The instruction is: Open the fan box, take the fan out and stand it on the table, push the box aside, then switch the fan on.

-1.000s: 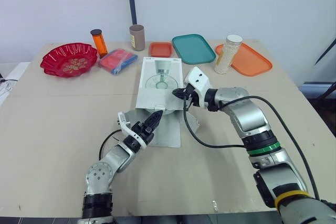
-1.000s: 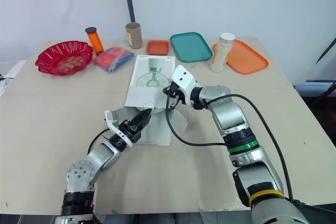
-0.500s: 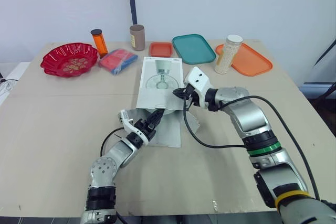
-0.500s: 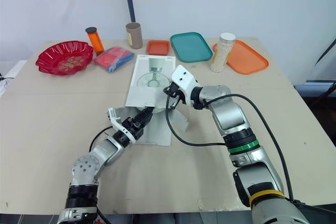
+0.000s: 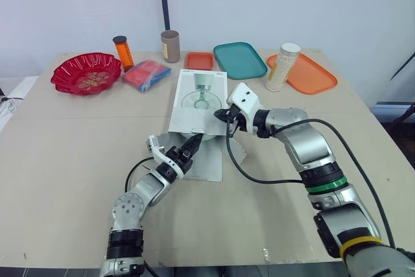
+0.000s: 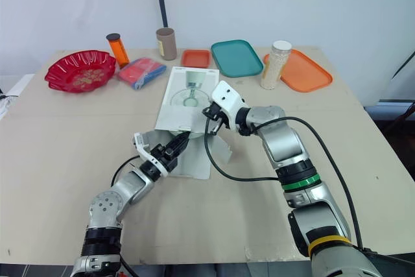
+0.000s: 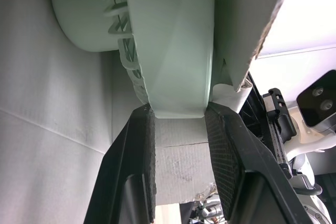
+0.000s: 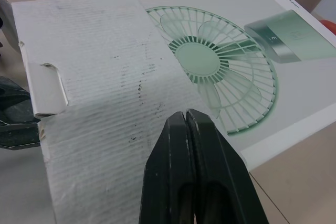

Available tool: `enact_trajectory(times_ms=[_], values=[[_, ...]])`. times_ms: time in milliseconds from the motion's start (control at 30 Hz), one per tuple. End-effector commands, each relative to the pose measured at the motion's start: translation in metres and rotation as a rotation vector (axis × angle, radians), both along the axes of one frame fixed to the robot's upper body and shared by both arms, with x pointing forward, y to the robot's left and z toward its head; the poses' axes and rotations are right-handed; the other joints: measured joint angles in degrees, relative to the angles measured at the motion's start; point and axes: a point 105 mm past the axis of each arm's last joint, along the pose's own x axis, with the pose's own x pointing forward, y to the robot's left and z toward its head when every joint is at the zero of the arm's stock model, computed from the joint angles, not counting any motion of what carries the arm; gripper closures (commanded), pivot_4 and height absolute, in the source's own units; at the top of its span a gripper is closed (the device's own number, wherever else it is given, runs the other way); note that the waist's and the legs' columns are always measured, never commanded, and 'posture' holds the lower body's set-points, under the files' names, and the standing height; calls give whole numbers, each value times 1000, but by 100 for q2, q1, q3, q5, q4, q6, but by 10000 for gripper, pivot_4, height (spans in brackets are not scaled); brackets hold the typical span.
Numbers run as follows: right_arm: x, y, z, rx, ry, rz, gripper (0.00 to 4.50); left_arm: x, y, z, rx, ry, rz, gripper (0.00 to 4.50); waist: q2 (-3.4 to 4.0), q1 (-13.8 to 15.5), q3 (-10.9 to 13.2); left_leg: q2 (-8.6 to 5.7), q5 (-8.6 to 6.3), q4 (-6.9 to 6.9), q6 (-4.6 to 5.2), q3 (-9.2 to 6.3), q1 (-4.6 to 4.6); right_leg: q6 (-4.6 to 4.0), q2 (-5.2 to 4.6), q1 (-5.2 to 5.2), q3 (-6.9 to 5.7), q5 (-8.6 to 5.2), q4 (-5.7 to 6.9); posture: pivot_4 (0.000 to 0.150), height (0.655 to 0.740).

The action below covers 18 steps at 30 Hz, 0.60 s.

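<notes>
Two black fingers (image 7: 137,150) of the left gripper (image 5: 188,142) reach into the near, open end of the box (image 5: 198,105). They are spread to a narrow gap, and their tips pinch the pale green edge of the fan (image 7: 168,40) between them. The fan lies inside the box, with its ribbed grille and round back against the grey cardboard. The box lies flat near the middle of the table (image 5: 65,147), printed side up, showing a picture of a green fan. One long flap (image 5: 207,160) is folded out onto the table toward the robot, under the left gripper, and shorter flaps stand out on either side.

Just past it, the right gripper (image 5: 224,116) sits at the near right corner of the box. Its fingers (image 8: 186,156) are pressed together with nothing visible between them, and they point over the raised top flap. A black cable (image 5: 272,180) loops from that wrist down onto the table.

Along the far edge, from the robot's left, are a red bowl (image 5: 85,74), an orange bottle (image 5: 122,52), and a red and blue packet (image 5: 146,74). After these come a brown tube (image 5: 170,46), a small orange tray (image 5: 198,61) and a teal tray (image 5: 239,60). Last is a jar of white beads (image 5: 283,67) standing at the edge of a large orange tray (image 5: 308,74).
</notes>
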Motion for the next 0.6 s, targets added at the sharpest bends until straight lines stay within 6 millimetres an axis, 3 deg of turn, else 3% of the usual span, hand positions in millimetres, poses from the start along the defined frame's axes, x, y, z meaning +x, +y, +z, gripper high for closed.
enact_trajectory(times_ms=[33, 333, 600], values=[[-1, -4, -8, -20, 18, -18, 45000, -1, -6, 6, -57, -3, -9, 35711, 0, 0, 0, 0, 0, 0, 0, 0, 0, 0, 0, 0, 0, 0, 0, 1500, 7400], [-2, -5, -6, -17, 23, -30, 45000, -25, -1, 3, -24, -1, -110, 35711, 0, -1, 0, 2, -1, -3, -2, 0, 0, 2, 0, -1, 1, -1, -2, 1500, 7400], [-4, -6, -8, -28, 26, -31, 45000, -66, 16, -5, 24, 34, -201, 35711, 1, -2, 0, 4, -4, -9, -3, -3, 0, 2, 0, -3, 2, -5, -3, 1500, 7400]])
